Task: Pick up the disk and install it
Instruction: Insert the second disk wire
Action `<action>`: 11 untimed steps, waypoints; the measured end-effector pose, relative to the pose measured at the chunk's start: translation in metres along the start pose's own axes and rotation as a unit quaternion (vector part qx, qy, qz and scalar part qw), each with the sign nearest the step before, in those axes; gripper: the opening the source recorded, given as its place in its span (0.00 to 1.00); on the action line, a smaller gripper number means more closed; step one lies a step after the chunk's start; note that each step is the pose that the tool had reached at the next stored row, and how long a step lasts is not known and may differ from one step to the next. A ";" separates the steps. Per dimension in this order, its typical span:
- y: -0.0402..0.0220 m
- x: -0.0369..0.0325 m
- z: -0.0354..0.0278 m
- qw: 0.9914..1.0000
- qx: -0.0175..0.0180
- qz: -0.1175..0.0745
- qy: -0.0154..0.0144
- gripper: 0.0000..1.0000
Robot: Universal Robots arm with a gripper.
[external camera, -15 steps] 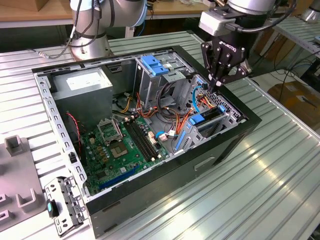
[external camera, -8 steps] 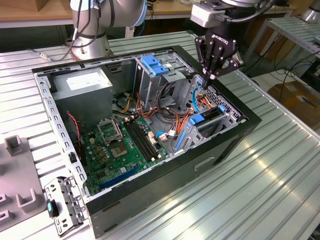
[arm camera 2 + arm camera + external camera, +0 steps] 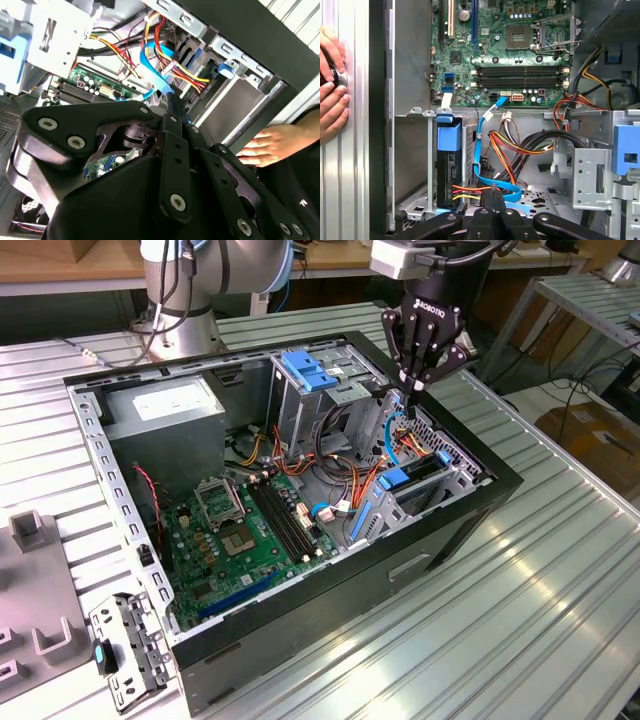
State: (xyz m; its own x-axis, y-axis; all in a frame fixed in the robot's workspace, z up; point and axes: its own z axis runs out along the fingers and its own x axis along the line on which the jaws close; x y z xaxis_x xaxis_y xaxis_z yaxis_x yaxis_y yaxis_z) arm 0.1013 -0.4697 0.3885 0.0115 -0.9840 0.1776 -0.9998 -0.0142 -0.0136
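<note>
An open computer case (image 3: 452,540) lies on its side on the ribbed metal tabletop (image 3: 560,580), with its motherboard (image 3: 240,530) facing up. The disk (image 3: 418,478) is already inside the case. It stands on edge in the drive bay at the end of the case nearest the tabletop's edge on the exterior view's right, and its blue side rails show along the slot. In the first wrist view the disk (image 3: 449,175) appears as a dark slab under a blue plastic tab, with red, yellow and black wires plugged in at its end. The hand (image 3: 412,390) hangs over this bay with its fingers drawn together to a narrow tip, holding nothing that can be made out. In the first wrist view the hand (image 3: 492,197) sits just beside a flat blue cable (image 3: 482,125) that loops up toward the motherboard; whether the two touch cannot be told. The second wrist view shows the hand (image 3: 172,102) pointing down among the same cables. Toward the far tabletop edge stand a grey power-supply box (image 3: 165,410) and a metal cage with a light-blue cap (image 3: 305,370). A person's fingers (image 3: 330,100) rest on the tabletop outside the case wall.
</note>
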 end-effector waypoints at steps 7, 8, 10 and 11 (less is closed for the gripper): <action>-0.0010 -0.0032 0.0069 1.000 -0.002 0.000 0.016 0.25; -0.0012 -0.0036 0.0077 1.000 -0.002 0.000 0.016 0.25; -0.0015 -0.0040 0.0096 1.000 -0.002 -0.001 0.016 0.25; -0.0015 -0.0042 0.0108 1.000 -0.002 -0.001 0.017 0.25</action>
State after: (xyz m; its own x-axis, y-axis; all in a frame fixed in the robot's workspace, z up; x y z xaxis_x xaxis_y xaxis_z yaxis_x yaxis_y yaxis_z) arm 0.1029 -0.4675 0.3771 0.0120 -0.9774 0.2112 -0.9998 -0.0145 -0.0101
